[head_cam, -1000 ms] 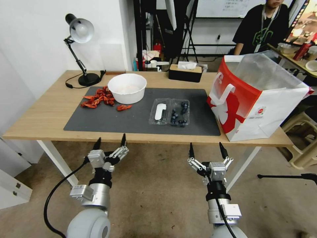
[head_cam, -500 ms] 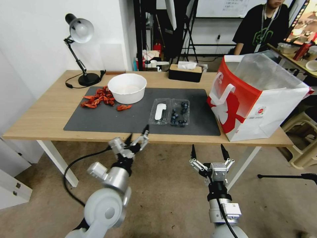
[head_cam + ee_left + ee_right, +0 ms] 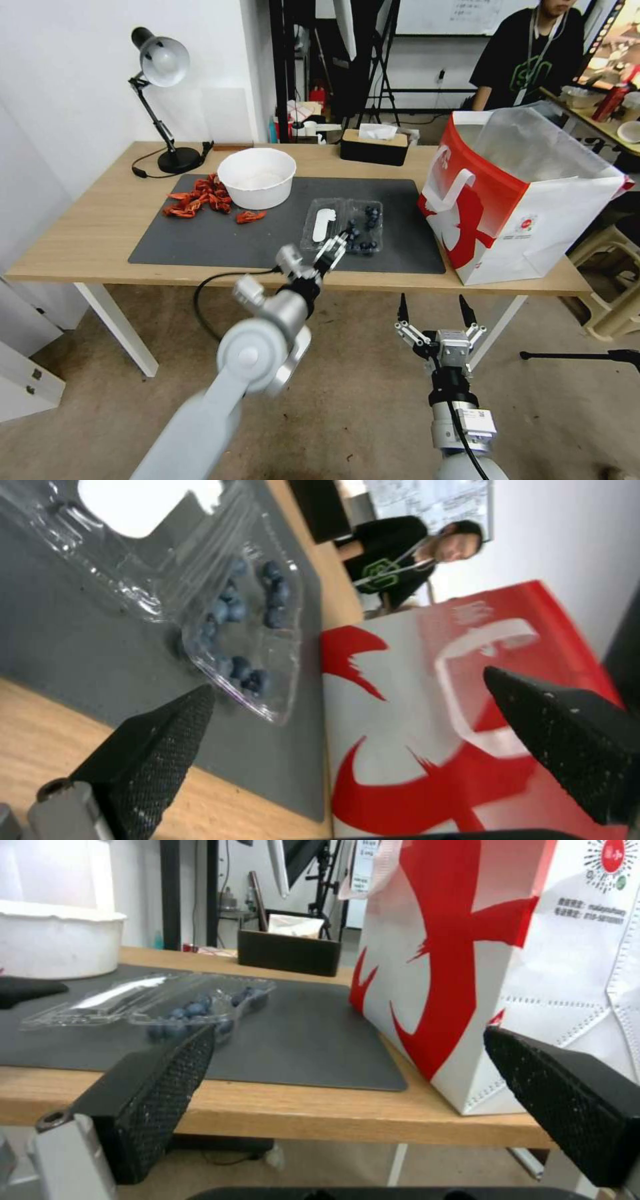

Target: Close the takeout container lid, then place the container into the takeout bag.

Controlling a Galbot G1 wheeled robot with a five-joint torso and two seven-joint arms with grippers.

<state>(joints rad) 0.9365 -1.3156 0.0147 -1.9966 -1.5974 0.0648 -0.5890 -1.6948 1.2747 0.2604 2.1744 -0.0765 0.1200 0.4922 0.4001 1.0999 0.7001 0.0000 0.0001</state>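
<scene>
The takeout container [image 3: 363, 229] lies open on the grey mat [image 3: 227, 237], blueberries in its right half. Its lid [image 3: 325, 225], clear with a white sticker, lies flat to the left of that half. My left gripper [image 3: 331, 248] is open and reaches over the table's front edge, just short of the container's near rim. Its wrist view shows the berries [image 3: 240, 625] ahead of the open left gripper [image 3: 347, 680]. The takeout bag [image 3: 520, 193] stands open at the table's right end. My right gripper [image 3: 432, 299] is held open just in front of the table edge, above the table top, facing the container [image 3: 193, 1007] and the bag [image 3: 467, 965].
A white bowl [image 3: 257, 177] and red crayfish pieces [image 3: 200, 197] sit at the mat's left. A desk lamp [image 3: 163, 100] stands at the back left. A black tissue box [image 3: 373, 147] is behind the container. A person sits behind the bag.
My left arm has swung forward and to the right, from in front of the table to the container's near edge. The right gripper has sunk slightly and stays open.
</scene>
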